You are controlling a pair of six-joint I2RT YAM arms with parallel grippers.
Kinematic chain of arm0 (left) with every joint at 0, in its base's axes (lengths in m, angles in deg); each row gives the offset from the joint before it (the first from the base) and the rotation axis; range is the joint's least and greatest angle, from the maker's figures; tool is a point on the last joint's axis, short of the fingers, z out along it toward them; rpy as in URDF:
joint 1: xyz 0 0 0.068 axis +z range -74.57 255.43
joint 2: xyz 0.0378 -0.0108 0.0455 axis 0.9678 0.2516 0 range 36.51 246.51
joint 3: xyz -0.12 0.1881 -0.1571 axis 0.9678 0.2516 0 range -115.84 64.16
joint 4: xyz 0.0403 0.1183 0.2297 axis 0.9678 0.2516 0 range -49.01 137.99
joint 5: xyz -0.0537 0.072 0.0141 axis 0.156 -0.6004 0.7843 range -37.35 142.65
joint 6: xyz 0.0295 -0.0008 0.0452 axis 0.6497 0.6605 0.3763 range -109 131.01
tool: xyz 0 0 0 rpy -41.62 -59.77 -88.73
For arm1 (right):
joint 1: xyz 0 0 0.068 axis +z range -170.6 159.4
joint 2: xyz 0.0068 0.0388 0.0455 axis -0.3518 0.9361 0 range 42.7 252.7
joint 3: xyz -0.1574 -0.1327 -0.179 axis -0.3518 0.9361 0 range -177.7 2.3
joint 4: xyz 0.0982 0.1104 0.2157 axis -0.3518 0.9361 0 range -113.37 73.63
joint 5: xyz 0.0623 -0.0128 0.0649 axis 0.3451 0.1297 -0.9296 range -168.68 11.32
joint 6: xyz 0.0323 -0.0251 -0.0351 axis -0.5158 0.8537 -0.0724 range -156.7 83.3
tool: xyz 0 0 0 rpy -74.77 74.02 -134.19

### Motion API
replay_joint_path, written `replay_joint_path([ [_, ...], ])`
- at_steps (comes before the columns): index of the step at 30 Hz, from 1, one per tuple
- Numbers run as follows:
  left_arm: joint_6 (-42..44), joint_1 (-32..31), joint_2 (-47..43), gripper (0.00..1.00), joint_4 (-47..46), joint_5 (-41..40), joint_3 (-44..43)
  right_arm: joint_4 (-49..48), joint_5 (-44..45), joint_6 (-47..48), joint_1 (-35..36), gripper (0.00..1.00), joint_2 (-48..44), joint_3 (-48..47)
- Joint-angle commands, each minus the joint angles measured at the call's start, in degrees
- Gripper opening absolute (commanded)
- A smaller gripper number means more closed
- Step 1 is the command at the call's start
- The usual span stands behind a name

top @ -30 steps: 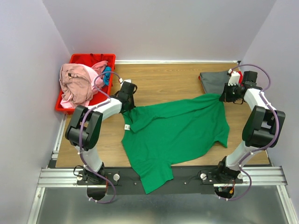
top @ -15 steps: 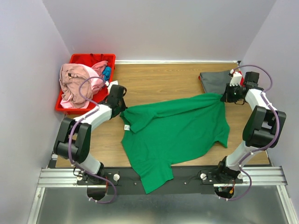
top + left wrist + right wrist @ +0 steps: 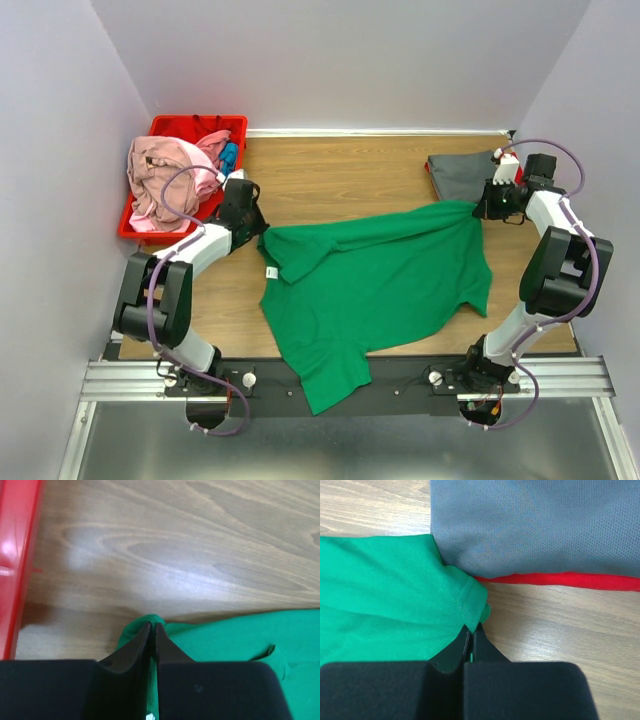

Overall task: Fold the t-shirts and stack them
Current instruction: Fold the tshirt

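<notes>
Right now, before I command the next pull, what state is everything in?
Bright green cloth t-shirt: unfolded, rumpled, pinched at two far corners.
Dark grey cloth t-shirt: folded flat, not gripped.
Red plastic bin: upright, holding clothes.
Pink cloth t-shirts: crumpled, spilling over the bin's rim.
Left hand: shut on the green t-shirt's edge.
Right hand: shut on its opposite corner.

T-shirts in five colours, one bin, two grippers.
One green t-shirt (image 3: 375,280) at centre, one grey t-shirt (image 3: 458,175) over a red one at 2 o'clock, pink t-shirts (image 3: 165,180) and one blue t-shirt (image 3: 230,157) in the single red bin (image 3: 195,125) at 10 o'clock; left gripper (image 3: 262,228), right gripper (image 3: 478,207).
</notes>
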Motion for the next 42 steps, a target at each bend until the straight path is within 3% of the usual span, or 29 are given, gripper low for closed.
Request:
replay_joint_path([
  [1,1.74,0.9,1.93,0.18,-0.28,1.0,-3.22,-1.05,-1.37,0.66,-0.81,0.0,0.93,0.34],
  [6,2.35,1.08,0.62,0.19,0.87,-0.31,-4.01,-1.05,-1.46,0.75,-0.72,0.0,0.93,0.52],
  [12,3.14,1.08,-3.95,0.11,2.8,-2.16,-4.01,-1.05,-1.72,0.66,-0.72,0.0,0.93,0.52],
  [15,6.03,0.99,-8.43,0.14,0.1,2.65,-1.82,-1.05,-1.98,0.84,-0.72,0.01,0.76,0.6],
  [17,9.8,0.91,-12.46,0.27,-3.85,12.21,1.15,-0.97,-2.24,0.93,-0.81,0.01,0.85,0.69],
  [18,11.22,0.64,-13.18,0.3,-3.96,18.78,1.52,-1.05,-2.33,0.93,-0.72,0.02,0.85,0.69],
  [20,13.59,-0.49,-13.19,0.35,-3.88,23.22,1.44,-0.97,-2.6,0.93,-0.72,0.02,1.11,0.6],
  [24,19.65,-5.24,-8.28,0.4,-0.03,29.03,-2.24,-1.05,-2.86,0.75,-0.72,0.02,1.2,0.6],
  [30,22.83,-10.78,5.6,0.41,5.17,23.34,-10.06,-0.97,-3.21,0.49,-0.72,0.02,1.02,0.87],
  [34,24.06,-11.31,10.62,0.48,7.1,19.73,-13.14,-0.97,-3.21,0.57,-0.81,0.02,0.93,0.95],
  [42,25.99,-13.86,16.69,0.48,10.97,16.03,-15.87,-1.05,-3.39,0.66,-0.72,0.02,1.29,0.95],
])
